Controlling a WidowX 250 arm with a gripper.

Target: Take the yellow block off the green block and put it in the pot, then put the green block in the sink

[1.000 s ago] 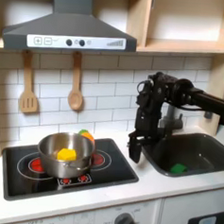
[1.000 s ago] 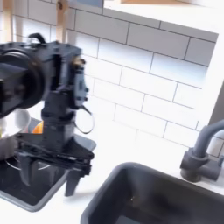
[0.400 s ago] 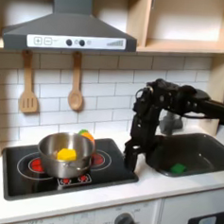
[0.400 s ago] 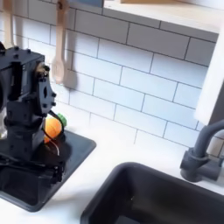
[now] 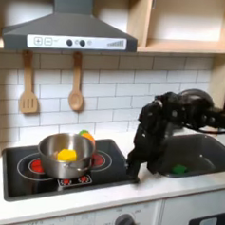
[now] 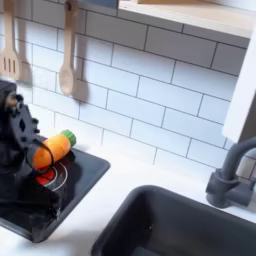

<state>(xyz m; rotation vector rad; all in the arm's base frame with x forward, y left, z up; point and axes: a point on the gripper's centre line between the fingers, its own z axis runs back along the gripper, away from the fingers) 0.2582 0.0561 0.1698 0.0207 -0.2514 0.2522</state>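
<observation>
In the first exterior view the yellow block lies inside the silver pot on the stove. The green block rests on the floor of the dark grey sink. My gripper points down over the white counter strip between stove and sink, a little left of the green block; its fingers look open and hold nothing. In the second exterior view the black arm stands at the left edge, with the sink at the lower right.
An orange-and-green toy piece lies on the black stove behind the pot. A curved faucet stands by the sink. Wooden utensils hang on the tiled wall under a hood.
The arm has swung away from the sink's edge toward the counter's front, by the stove corner. In the second exterior view it slid left, uncovering the orange-and-green toy piece.
</observation>
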